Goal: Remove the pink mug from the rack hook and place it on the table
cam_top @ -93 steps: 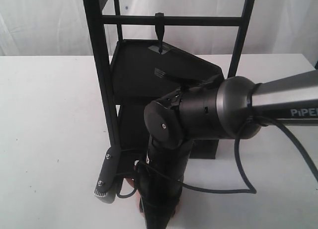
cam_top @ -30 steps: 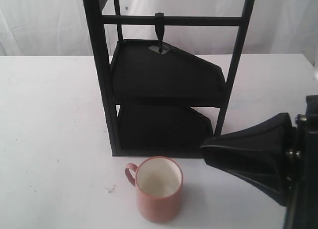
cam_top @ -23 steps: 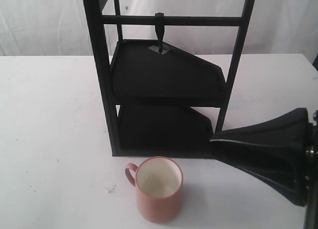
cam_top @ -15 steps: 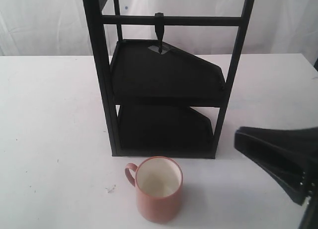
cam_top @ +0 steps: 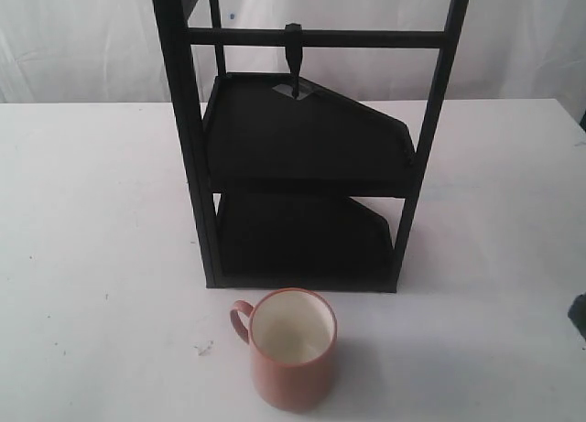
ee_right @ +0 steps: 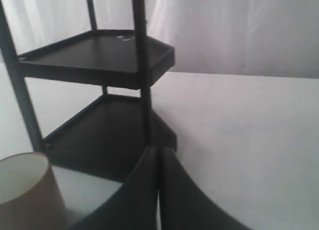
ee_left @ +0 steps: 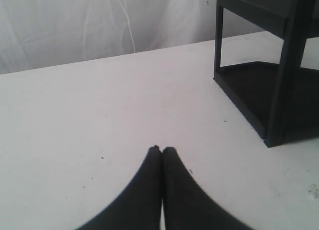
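The pink mug (cam_top: 291,351) stands upright on the white table (cam_top: 92,211), just in front of the black rack (cam_top: 302,147), handle to the left, cream inside showing. Its rim also shows in the right wrist view as the pink mug (ee_right: 27,190). The rack hook (cam_top: 293,56) hangs bare from the crossbar. My right gripper (ee_right: 158,148) is shut with nothing in it, well off to the right of the mug; only a dark sliver of that arm (cam_top: 579,314) shows at the exterior view's right edge. My left gripper (ee_left: 161,149) is shut and empty over bare table, away from the rack (ee_left: 279,65).
The rack has two black corner shelves, an upper shelf (cam_top: 307,134) and a lower shelf (cam_top: 302,239), between tall posts. A white curtain (cam_top: 82,37) backs the table. A small speck (cam_top: 203,349) lies left of the mug.
The right arm, which earlier covered the mug in front of the rack, has let go and drawn away to the right, almost out of the exterior view. The mug stays standing on the table.
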Controlling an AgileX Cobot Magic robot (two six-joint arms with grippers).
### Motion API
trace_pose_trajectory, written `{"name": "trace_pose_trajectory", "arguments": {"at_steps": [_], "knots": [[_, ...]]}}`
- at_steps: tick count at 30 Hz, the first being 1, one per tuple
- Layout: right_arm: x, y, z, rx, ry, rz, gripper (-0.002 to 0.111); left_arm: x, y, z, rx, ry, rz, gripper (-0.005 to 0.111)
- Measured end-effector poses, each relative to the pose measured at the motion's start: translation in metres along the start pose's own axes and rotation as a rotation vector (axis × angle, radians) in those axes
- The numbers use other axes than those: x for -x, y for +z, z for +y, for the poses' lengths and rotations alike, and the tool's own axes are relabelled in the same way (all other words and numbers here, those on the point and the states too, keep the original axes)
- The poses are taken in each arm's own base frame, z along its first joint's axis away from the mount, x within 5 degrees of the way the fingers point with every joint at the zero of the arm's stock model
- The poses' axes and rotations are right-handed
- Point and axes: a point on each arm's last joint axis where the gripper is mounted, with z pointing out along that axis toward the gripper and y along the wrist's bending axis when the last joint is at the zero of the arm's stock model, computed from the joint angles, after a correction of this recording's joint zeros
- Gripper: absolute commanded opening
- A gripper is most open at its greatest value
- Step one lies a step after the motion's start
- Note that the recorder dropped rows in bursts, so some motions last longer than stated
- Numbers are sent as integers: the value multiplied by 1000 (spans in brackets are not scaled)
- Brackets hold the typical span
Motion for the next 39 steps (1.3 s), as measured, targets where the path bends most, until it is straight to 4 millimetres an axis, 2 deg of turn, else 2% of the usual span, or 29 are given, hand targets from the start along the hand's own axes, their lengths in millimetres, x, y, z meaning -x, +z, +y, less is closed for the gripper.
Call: {"name": "trace_pose_trajectory", "arguments": {"at_steps": [4,8,15,39], "knots": [[-3,-3,-7,-127,-7,15,0,0,0,0,0,0,0,0],[-8,-4,-10,-165,-37,71,0,0,0,0,0,0,0,0],[-14,-4,-10,-171,-41,130,0,0,0,0,0,0,0,0],[-14,-5,-10,-171,-44,132,0,0,0,0,0,0,0,0]]}}
